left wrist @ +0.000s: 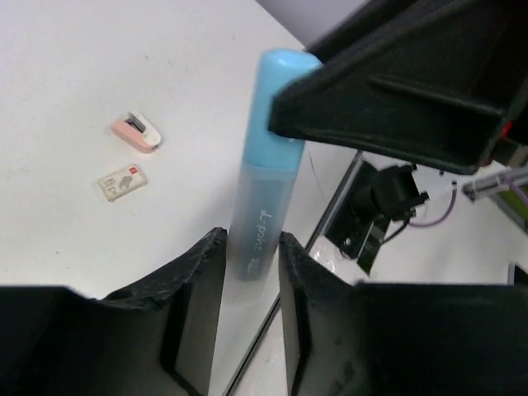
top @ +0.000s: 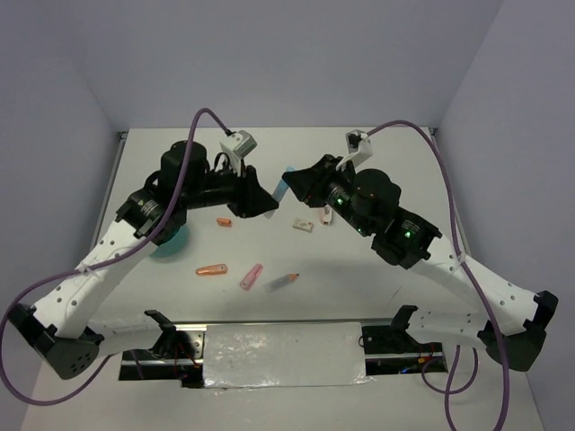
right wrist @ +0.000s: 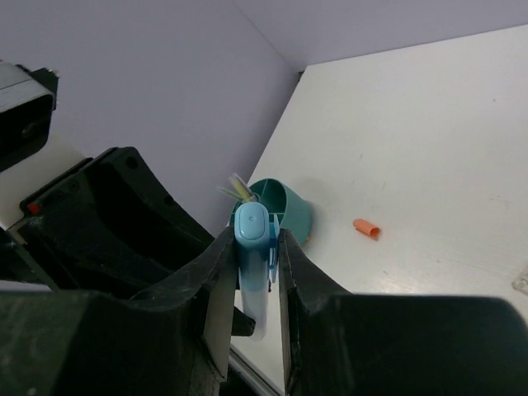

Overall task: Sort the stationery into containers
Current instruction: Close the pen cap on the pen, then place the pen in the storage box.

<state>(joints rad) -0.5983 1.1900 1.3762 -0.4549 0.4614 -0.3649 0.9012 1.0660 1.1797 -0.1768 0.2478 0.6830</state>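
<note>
Marker and both grippers meet in mid-air, well to the right of the teal bowl [top: 169, 244] as I stand behind the arms. The light-blue marker [left wrist: 266, 157] is pinched only at its capped end. The left gripper [left wrist: 252, 252] is opening around its clear barrel, and the right gripper [right wrist: 252, 247] is clamped on its capped end. Its long axis runs straight from one set of jaws to the other, but the two grippers reach across it from opposite sides, above the table [top: 359, 287] and touching nothing else.

The bowl sits on the left arm's side, half hidden under that forearm, with something yellow standing in it. The right wrist view looks past the marker's cap directly toward it. To my eye the left arm is the nearer one to carry the marker over, but it is the one letting go first. From the bowl toward the near edge lie an orange marker [top: 212, 268], a pink marker [top: 251, 276] and a grey pen [top: 281, 282], not yet sorted.
</note>
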